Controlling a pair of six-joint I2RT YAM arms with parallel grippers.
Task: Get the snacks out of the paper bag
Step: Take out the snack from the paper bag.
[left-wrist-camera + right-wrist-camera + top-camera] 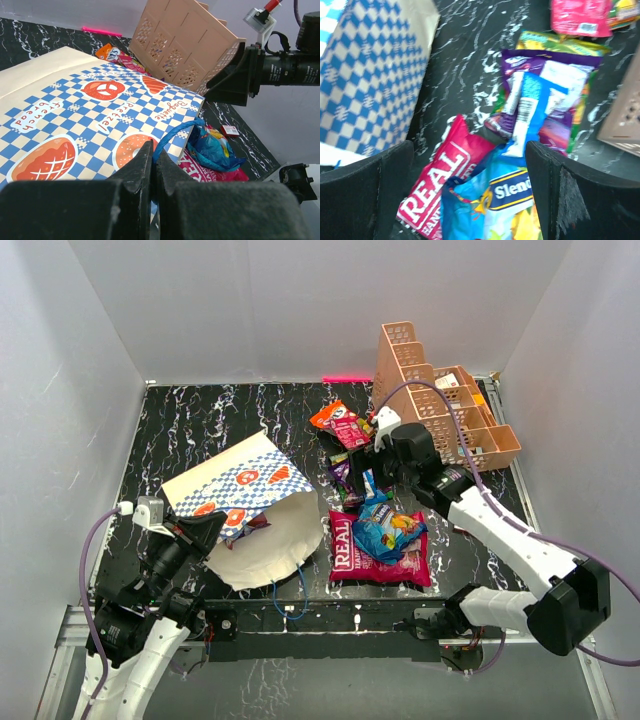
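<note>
The checkered paper bag (240, 483) lies on its side at the left, its white inside (268, 548) facing the near edge. My left gripper (213, 530) (154, 150) is shut on the bag's blue cord handle (176, 132). Most of the snacks lie in a heap to the bag's right. They include the red "REAL" bag (345, 545) (440, 185), a blue packet (392, 530) (495, 200) on top of it, a purple one (560, 100) and an orange one (330, 418). My right gripper (372, 472) (469, 147) is open well above the blue and red packets, holding nothing.
The orange lattice rack (440, 405) (185, 45) stands at the back right, close behind my right wrist. A pink marker (347, 378) lies at the back wall. A small red-and-white card (230, 131) rests right of the snacks. The bag's second blue cord (290, 600) trails by the near edge.
</note>
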